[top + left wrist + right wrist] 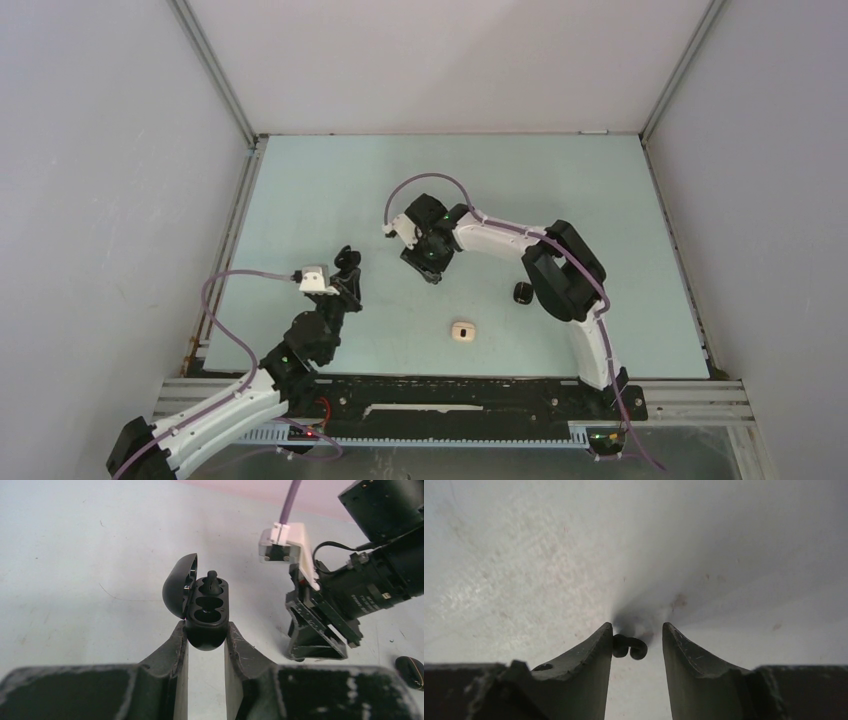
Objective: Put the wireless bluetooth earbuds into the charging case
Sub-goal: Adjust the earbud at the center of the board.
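Detail reaches me only by wrist: left gripper (206, 630) clamps the open charging case (207, 611), docked earbud (212, 578) inside; right gripper (636, 636), narrowly parted, straddles a loose earbud (629, 647).

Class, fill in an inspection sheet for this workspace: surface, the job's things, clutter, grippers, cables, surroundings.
Surface: pale table, faintly scuffed and speckled.
Job's things: black charging case open, seated earbud in its far slot, near slot empty; loose earbud on the table.
Clutter: cream case; second black case.
Grippers: left gripper clamps the open case; right gripper open, straddling the loose earbud.
Cables: purple cables along both arms.
Surroundings: plain grey walls, metal frame.
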Robot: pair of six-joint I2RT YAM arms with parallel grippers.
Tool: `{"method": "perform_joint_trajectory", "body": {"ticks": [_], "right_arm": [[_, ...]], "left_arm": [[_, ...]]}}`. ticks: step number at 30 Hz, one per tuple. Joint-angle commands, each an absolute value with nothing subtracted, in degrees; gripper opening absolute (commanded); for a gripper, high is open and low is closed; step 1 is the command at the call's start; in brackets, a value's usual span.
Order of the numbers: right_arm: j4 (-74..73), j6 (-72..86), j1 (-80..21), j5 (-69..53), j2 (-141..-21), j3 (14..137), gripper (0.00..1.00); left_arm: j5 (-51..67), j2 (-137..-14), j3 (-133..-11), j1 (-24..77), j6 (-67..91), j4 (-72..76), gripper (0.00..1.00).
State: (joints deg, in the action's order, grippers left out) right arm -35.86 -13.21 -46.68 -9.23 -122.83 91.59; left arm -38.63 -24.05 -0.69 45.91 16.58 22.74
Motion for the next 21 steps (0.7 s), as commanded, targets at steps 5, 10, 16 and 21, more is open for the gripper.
{"method": "perform_joint_trajectory", "body": {"ticks": [5,10,16,21], "right_arm": [[-37.02,-15.18,-43.45,-7.32,-113.97,84.51,0.44],[-38.56,-15.44,-39.25,-8.09,-111.89,83.28,0.44],[-39.97,-15.38,-37.21,-11.94,-109.55,82.59,0.45],[-38.80,-17.60,-35.85,-22.97,-103.56,80.27,0.45]], "left_arm": [[-37.72,-25.50,2.60,45.32,17.58,26.63,0.00],[-37.12,-26.54,2.56,45.35,17.58,27.59,0.00],[-36.11,-28.25,2.40,45.35,17.58,28.93,0.00],[-35.60,-28.14,2.47,45.35,17.58,29.03,0.00]]}}
